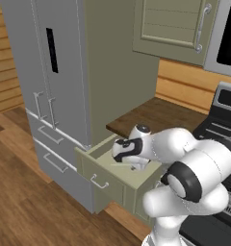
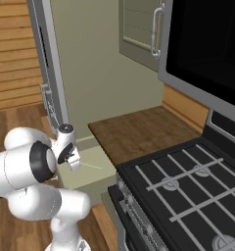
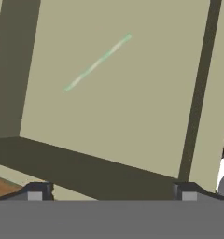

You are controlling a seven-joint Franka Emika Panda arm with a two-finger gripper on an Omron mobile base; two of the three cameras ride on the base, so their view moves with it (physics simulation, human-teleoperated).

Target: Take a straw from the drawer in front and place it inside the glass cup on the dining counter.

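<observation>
The sage-green drawer stands pulled open below the wooden countertop, beside the fridge. The straw is a thin pale greenish stick lying flat and slanted on the drawer floor; it is also a faint line in the base views. My gripper hovers over the open drawer, pointing down into it, open, with nothing between its fingertips. It stands apart from the straw, above it. The glass cup and the dining counter are out of view.
A tall grey fridge with drawer fronts stands left of the open drawer. A brown wood countertop lies behind it, and a black stove is on the right. A wall cabinet and a microwave hang above.
</observation>
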